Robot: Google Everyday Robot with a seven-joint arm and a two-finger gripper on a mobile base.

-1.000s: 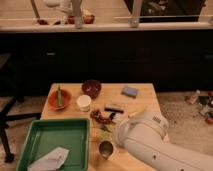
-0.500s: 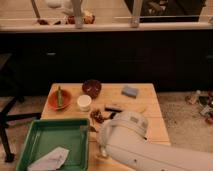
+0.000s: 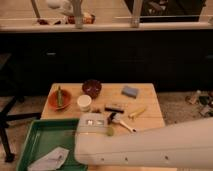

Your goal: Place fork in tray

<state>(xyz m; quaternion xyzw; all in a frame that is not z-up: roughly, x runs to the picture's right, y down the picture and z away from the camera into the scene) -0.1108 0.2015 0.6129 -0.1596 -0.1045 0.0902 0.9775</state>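
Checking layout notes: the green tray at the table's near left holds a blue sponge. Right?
No: camera view shows the green tray holds a white sheet; the blue sponge lies on the table. The gripper is by the tray's right rim.

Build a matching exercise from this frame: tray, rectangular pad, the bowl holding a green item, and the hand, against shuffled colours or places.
Things:
1. tray
2. rectangular pad
3. bowl holding a green item
4. hand

Matches:
a. orange
b. at the tray's far right corner
c. green
d. blue

Pairs: 1-c, 2-d, 3-a, 4-b
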